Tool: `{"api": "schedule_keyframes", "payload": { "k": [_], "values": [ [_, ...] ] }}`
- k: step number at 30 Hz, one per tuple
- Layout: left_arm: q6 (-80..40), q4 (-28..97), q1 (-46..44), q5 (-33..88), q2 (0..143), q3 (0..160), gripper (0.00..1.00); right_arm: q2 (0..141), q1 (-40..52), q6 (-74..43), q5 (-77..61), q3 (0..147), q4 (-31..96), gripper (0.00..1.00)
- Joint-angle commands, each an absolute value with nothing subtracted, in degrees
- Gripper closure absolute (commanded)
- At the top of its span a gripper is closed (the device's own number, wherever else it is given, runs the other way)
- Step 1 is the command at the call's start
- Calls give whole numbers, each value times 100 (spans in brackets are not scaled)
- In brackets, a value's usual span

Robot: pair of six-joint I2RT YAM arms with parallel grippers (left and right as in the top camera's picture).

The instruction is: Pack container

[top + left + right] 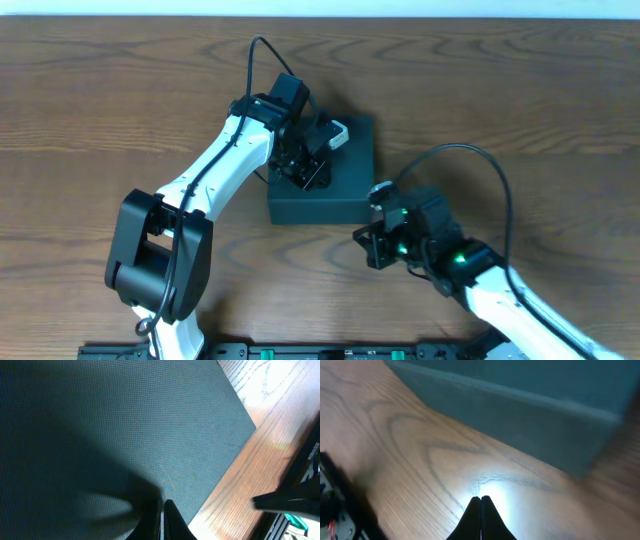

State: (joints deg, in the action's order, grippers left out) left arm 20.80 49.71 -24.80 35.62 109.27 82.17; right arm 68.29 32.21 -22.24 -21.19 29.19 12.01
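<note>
Item: container (345,190), a dark teal-grey matte box, lid lying flat and closed as seen from overhead.
Location: middle of the table (100,100), set square to it, between the two arms.
Contents: none visible, and no loose goods on the table, so packing looks done or nearly done.
Left gripper (305,172): over the lid, toward the middle of its near part. The wrist view shows the fingers drawn together to a narrow point, holding nothing.
Left contact: tip very close to the lid, with shadow pooled beneath it. Cannot tell whether it touches.
Probable reason: closed fingers make a blunt tip suited to pressing the flap down, not to grasping.
Right gripper (372,243): low over bare wood, just beside the box's near-right corner, apart from it.
Right pincer: fingers pressed together, empty, aimed at the box's side wall.
Probable reason: placed to brace or nudge the box if the press shifts it.
Risk: an off-centre push on the lid could slide the box on the smooth wood.
</note>
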Motion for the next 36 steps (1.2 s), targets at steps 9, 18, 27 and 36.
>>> {"api": "schedule_keyframes", "payload": {
  "k": [9,18,27,36],
  "values": [
    [2073,5089,-2480,3413,10938,8034,94,8263,3970,-3905,-462,2875,-220,98],
    [2073,5103,-2480,3411,10938,8034,94,8792,4001,-4056,-145,2875,-884,98],
    [2078,5116,-2480,3411,10938,8034,94,8851,4001,-4370,150,2875,-1118,99],
    [2073,5297,-2467,3450,10888,8088,94,8477,3999,-3944,-1761,2880,-1083,99]
  ]
}}
